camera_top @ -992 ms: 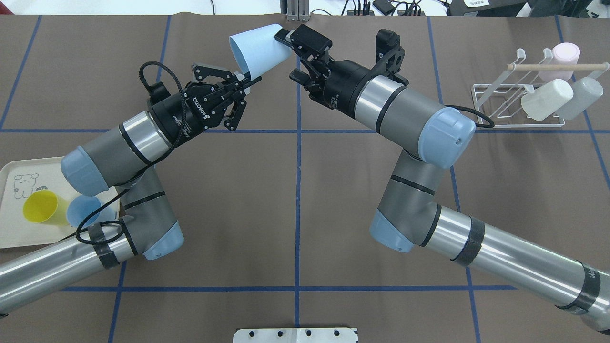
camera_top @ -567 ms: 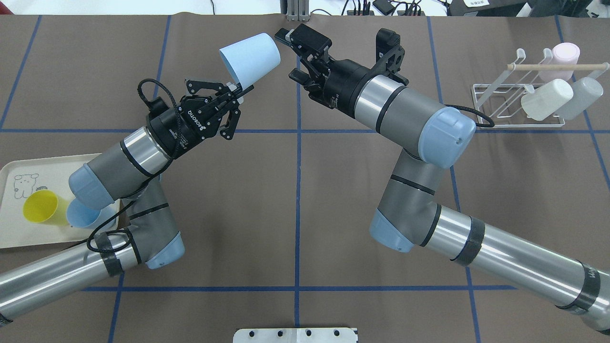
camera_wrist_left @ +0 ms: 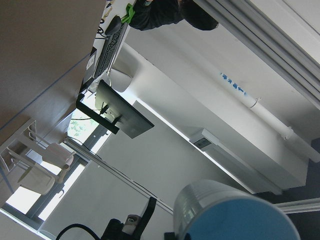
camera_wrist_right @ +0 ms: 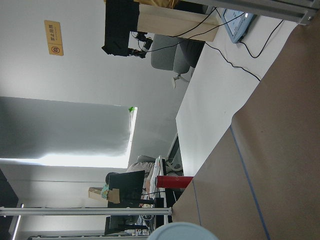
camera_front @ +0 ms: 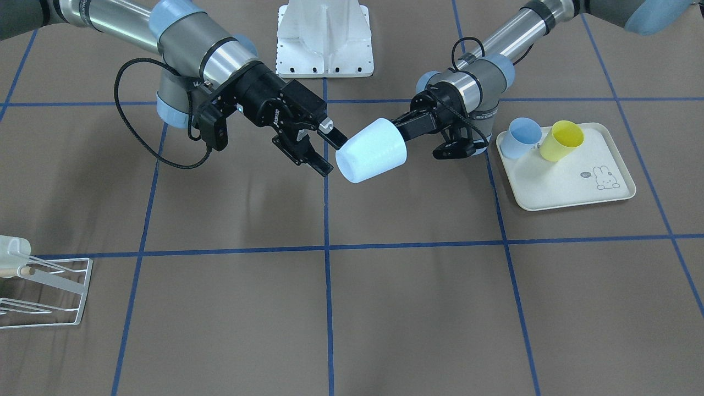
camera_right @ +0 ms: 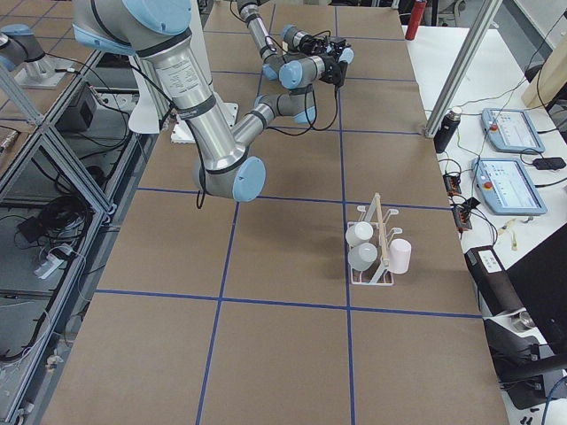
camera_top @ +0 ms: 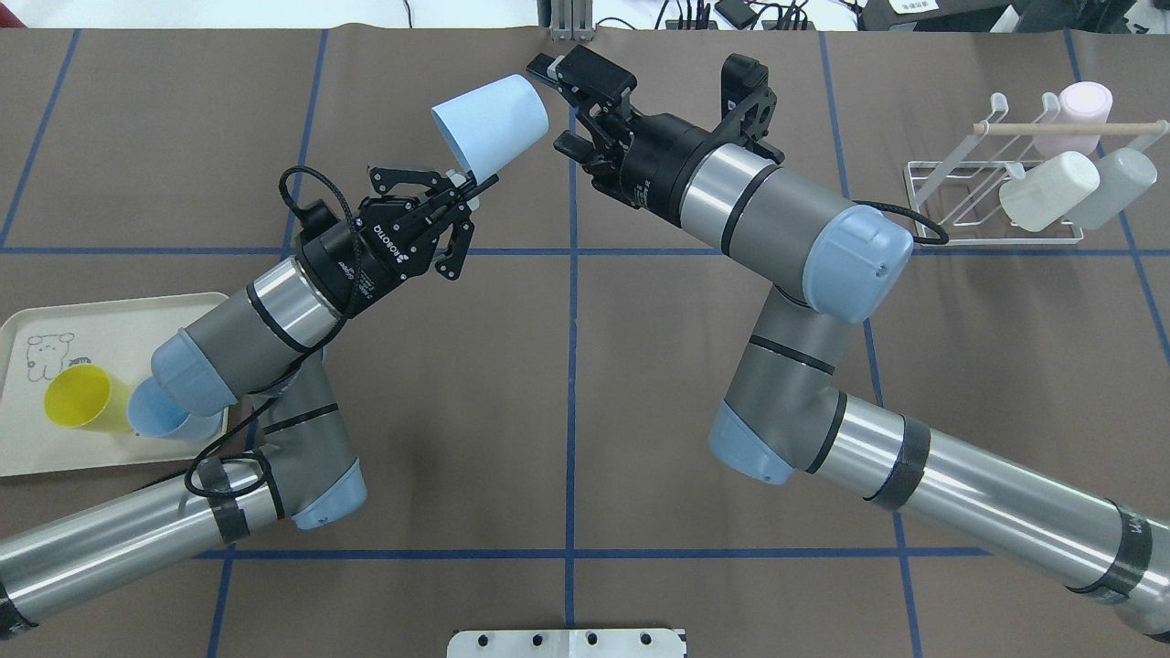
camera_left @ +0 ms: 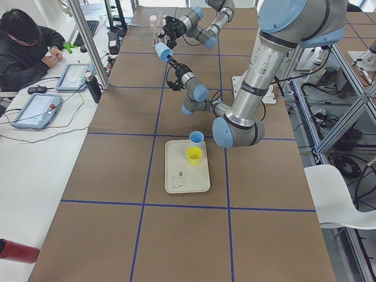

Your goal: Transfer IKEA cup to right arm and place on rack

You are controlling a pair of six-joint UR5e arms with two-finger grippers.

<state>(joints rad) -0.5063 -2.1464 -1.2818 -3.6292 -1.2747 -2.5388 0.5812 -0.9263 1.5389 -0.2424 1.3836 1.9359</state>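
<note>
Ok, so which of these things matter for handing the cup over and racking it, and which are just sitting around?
In the job: pale blue cup, left gripper holding it, open right gripper, rack.
Lying about: tray, its yellow cup and second blue cup; racked pink cup, white cup, grey cup.

Light-blue cup (camera_top: 494, 119) held tilted in air, overhead frame's upper centre. Right arm (camera_top: 777, 206) extended from lower right, right gripper (camera_top: 551, 105) spread beside cup. White wire rack (camera_top: 955, 164) stood upper right.
</note>
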